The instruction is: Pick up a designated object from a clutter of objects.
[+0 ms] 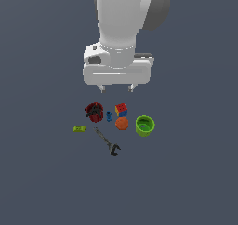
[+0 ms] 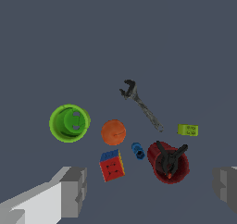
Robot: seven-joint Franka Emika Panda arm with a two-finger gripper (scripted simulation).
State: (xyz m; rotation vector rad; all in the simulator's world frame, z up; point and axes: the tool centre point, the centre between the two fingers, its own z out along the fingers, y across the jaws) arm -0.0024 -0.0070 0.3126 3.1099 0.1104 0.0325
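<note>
The puzzle cube (image 1: 121,109) with red, yellow and blue tiles rests on the grey floor, just behind the orange ball (image 1: 122,123); in the wrist view the cube (image 2: 112,165) shows its red face. My gripper (image 1: 116,87) hangs open and empty above and behind the clutter, apart from every item. Its two fingers (image 2: 74,190) frame the wrist view's lower corners, the cube lying between them, nearer one finger. The red round object with a black part (image 1: 94,111), tiny blue cylinder (image 1: 109,115), green cup (image 1: 145,125), lime block (image 1: 79,128) and dark wrench (image 1: 107,142) lie around.
The items lie on a flat dark grey floor (image 1: 186,173). The blue cylinder (image 2: 138,150) sits close between the cube and the red object (image 2: 168,162). The orange ball (image 2: 113,132) nearly touches the cube.
</note>
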